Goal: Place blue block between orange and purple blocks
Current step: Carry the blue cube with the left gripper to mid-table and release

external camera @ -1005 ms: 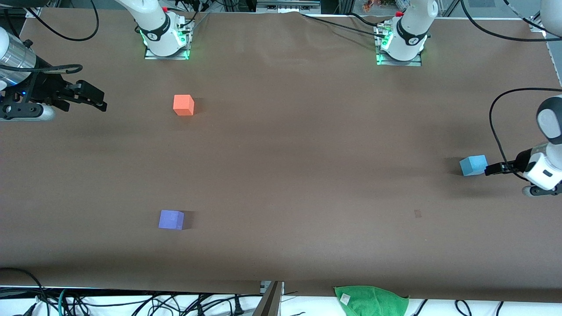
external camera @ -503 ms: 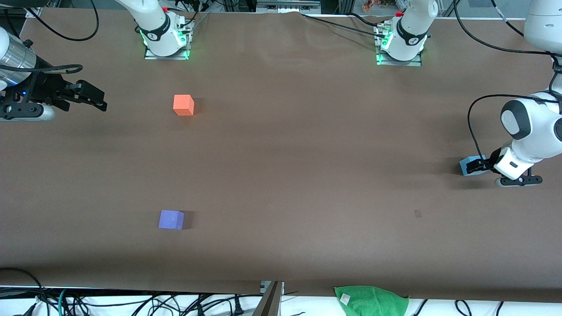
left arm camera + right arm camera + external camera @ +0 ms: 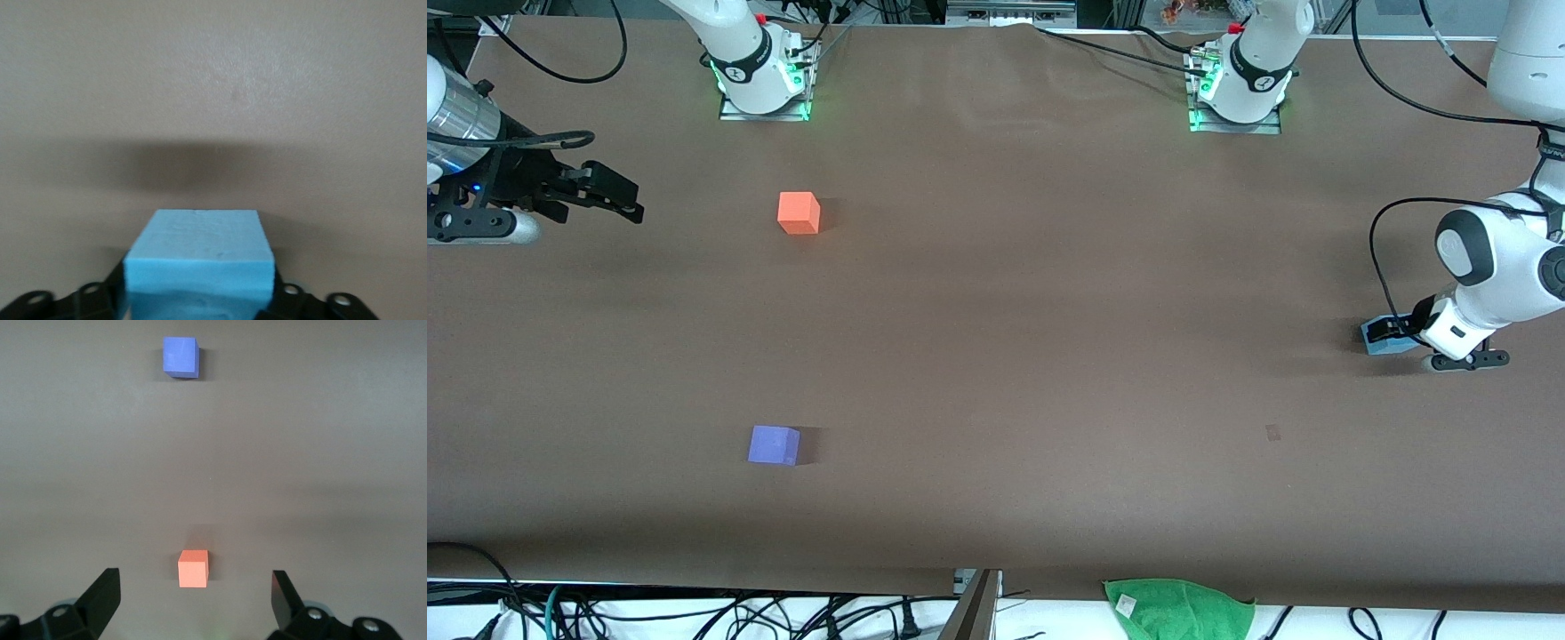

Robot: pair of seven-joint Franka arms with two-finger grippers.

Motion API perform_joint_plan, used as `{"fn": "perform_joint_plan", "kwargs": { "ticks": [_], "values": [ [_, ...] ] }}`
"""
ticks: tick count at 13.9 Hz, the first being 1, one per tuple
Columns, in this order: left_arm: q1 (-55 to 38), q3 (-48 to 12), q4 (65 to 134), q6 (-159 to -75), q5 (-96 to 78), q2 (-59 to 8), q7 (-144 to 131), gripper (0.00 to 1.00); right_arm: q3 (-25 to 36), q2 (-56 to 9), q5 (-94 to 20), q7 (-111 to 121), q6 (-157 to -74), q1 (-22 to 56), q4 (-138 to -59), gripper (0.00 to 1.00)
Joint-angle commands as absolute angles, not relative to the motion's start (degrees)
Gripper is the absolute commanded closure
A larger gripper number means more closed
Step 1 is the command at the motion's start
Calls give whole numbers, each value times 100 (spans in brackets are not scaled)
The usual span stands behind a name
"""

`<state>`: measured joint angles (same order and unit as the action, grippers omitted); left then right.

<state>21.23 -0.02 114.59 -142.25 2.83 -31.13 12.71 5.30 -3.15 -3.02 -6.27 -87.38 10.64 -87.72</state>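
A robotics lab: two white robot arm bases point(image 3: 760, 67) bolted to a brown-covered counter point(image 3: 1049, 267), loose cables point(image 3: 694, 613) along its edge.

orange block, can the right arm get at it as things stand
Probably yes. The right gripper hangs open toward its own end of the table, and bare table lies between it and the orange block.

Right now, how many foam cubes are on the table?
3. The orange block sits toward the right arm's end; the purple block is nearer the front camera than it; the blue block lies between the left gripper fingers at the left arm's end.
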Motion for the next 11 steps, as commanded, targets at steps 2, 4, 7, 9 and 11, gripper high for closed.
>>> {"fn": "perform_joint_plan", "kwargs": {
  "ticks": [2,4,7,9,11],
  "values": [
    [2145,-123,11295,-14046,325,-2954,1213,100,545,-220,-281,-545,-8719,1020,-8851,0],
    [2136,-350,10849,-13137,325,-2700,1213,100,597,-220,-290,-536,-8763,1011,-8833,0],
    [2127,-1070,9497,-10739,325,-2584,1265,97,589,-220,-290,-536,-8771,1020,-8833,0],
    [2101,-1833,8984,-9952,325,-2593,1187,97,598,-220,-290,-545,-8771,1011,-8833,0],
    [1978,-2397,8886,-9905,325,-2584,524,98,598,-220,-264,-545,-8780,1002,-8833,0]
  ]
}}
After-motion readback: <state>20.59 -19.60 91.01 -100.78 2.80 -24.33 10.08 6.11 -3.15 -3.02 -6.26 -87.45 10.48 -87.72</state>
